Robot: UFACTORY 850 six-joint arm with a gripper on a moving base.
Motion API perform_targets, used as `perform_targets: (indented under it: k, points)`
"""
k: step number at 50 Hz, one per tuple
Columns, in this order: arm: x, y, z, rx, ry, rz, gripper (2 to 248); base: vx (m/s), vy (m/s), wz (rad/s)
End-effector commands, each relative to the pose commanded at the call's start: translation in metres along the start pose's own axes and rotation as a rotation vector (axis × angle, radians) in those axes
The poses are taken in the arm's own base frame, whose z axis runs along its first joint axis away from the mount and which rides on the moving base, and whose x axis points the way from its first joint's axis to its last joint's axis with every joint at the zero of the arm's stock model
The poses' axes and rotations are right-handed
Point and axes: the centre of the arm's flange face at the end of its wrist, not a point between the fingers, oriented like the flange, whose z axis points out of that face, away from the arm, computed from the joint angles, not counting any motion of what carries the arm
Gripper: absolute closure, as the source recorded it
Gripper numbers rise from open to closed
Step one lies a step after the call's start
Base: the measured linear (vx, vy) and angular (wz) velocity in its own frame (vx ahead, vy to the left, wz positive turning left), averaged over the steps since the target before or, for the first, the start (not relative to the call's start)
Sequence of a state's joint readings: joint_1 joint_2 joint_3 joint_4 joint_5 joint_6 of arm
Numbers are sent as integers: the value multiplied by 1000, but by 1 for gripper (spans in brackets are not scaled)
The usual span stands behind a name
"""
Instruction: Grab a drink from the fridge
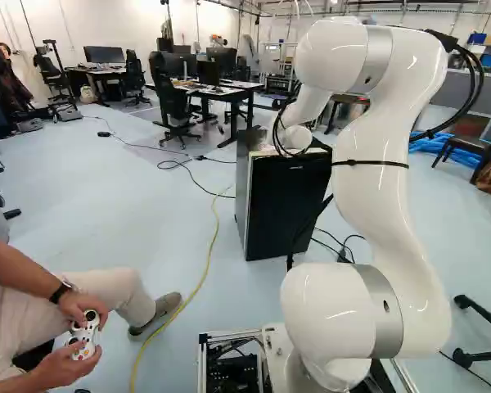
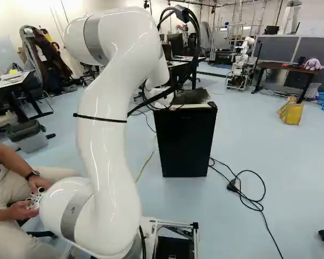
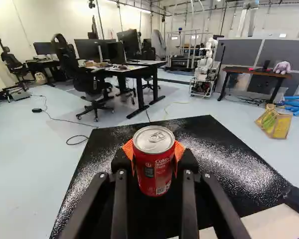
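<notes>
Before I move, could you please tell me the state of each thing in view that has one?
Gripper, shut on the can.
Can, upright between the orange pads, tab flat, looks unopened.
Fridge, upright, door apparently shut.
Controller, held in a person's hands.
Yellow cable, stretched along the floor.

The red cylindrical metal can (image 3: 153, 172) looks glossy. The boxy black fridge (image 3: 229, 154) has a shiny, pebbled top. The curved white arm (image 1: 380, 196) is smooth.

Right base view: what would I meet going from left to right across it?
Grey bin → white arm → black fridge → another robot → yellow bag → purple toy.
</notes>
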State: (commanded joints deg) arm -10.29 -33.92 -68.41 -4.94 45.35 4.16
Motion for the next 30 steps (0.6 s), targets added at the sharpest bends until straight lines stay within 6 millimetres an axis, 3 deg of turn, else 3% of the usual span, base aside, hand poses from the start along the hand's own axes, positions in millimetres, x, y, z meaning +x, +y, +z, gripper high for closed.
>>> perform_targets:
  k: [30]
  points:
    - [2,-3,-8,3,-1,-1,154,0,0,0]
